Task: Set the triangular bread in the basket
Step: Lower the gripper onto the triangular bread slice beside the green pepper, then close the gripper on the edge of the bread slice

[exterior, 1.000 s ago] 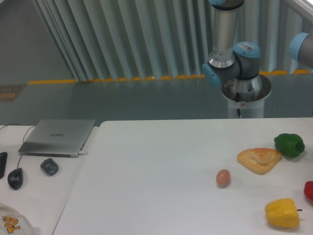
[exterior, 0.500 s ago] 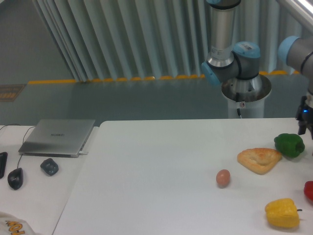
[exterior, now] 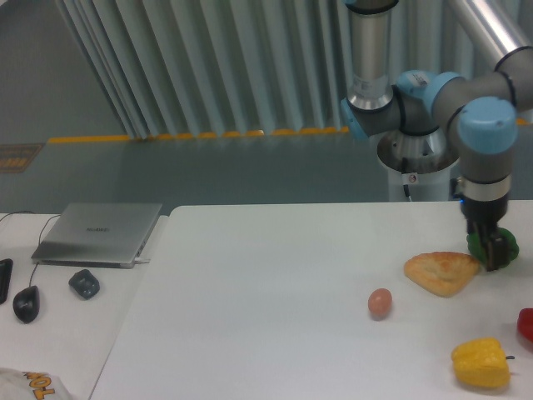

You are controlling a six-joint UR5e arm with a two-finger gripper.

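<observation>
- Golden-brown triangular bread (exterior: pixel 442 272) lies flat on the white table (exterior: pixel 266 292), towards the right side, with a paler centre.
- Just beside the bread's right corner, the gripper (exterior: pixel 491 250) hangs well above the table, directly in front of a green bell pepper (exterior: pixel 477 242), which it largely hides.
- Gripper state: cannot be determined; the dark fingers merge with the pepper behind them, and contact with the pepper cannot be confirmed either.
- A small brown egg (exterior: pixel 380 302) sits left of and nearer than the bread, apart from it.
- A yellow bell pepper (exterior: pixel 480 362) rests near the front right; a red object (exterior: pixel 525 327) is cut off by the right edge.
- On the left: a closed grey laptop (exterior: pixel 98 232), a dark mouse (exterior: pixel 26 303) and a small dark lump (exterior: pixel 84 284).
</observation>
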